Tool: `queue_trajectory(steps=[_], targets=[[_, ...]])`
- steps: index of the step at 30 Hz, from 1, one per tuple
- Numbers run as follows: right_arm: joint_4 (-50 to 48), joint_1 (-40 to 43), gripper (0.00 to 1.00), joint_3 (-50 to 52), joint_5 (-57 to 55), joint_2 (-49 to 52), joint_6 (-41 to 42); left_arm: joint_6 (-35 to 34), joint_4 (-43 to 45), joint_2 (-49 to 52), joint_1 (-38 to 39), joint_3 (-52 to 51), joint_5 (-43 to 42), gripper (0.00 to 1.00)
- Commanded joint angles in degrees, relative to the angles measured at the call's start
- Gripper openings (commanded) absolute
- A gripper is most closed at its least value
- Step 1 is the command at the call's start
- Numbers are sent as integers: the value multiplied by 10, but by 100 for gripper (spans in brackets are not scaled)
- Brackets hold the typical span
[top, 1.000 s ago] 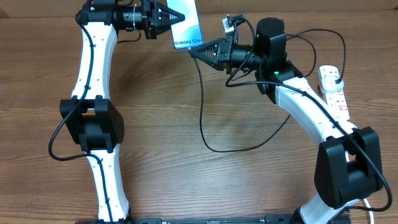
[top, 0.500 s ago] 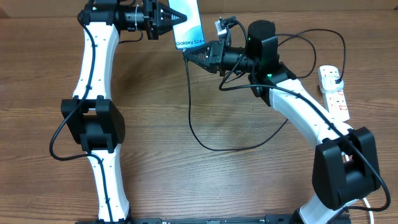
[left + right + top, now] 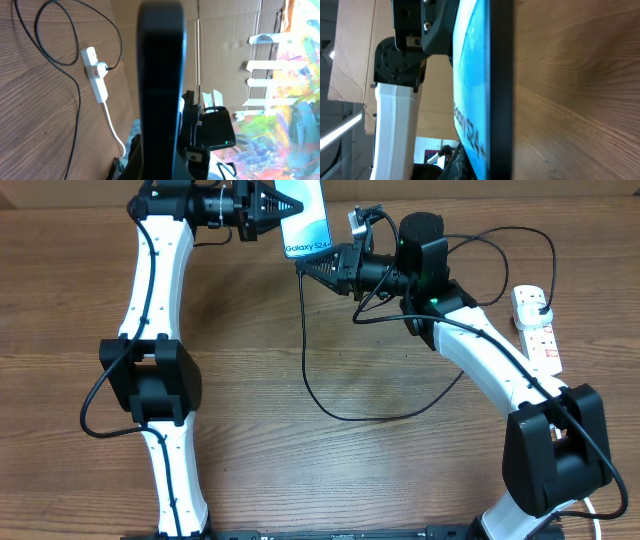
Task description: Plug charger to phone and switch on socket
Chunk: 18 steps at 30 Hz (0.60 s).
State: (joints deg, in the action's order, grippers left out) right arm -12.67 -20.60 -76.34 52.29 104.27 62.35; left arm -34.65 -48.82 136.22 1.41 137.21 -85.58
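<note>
Between the left claw's (image 3: 272, 207) closed fingers sits the one phone (image 3: 307, 218), clamped by its side, screen lit. Just below its lower edge, the right claw (image 3: 308, 266) pinches the single charger (image 3: 302, 330) near its tip. Whether the tip is seated cannot be told. Well beyond that claw's wrist lies the one socket (image 3: 540, 335), with the charger's other end plugged in.
</note>
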Motion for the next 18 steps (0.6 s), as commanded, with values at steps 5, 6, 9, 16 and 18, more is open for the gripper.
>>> queue_trajectory(steps=[5, 6, 9, 16, 18], targets=[[-5, 13, 4, -7, -16, -7, 4, -14, -4, -25, -30, 7, -50, 4], [-5, 13, 4, -7, -13, -7, 4, -14, -4, -25, -30, 7, -50, 4], [-5, 13, 4, -7, -10, -7, 4, -11, -4, -25, -26, 7, -51, 4], [-16, 13, 4, -7, 66, -6, -37, 3, 10, -25, -10, 7, -50, 4], [-26, 13, 4, -7, 141, -7, -95, 27, 26, -25, -10, 7, -50, 4]])
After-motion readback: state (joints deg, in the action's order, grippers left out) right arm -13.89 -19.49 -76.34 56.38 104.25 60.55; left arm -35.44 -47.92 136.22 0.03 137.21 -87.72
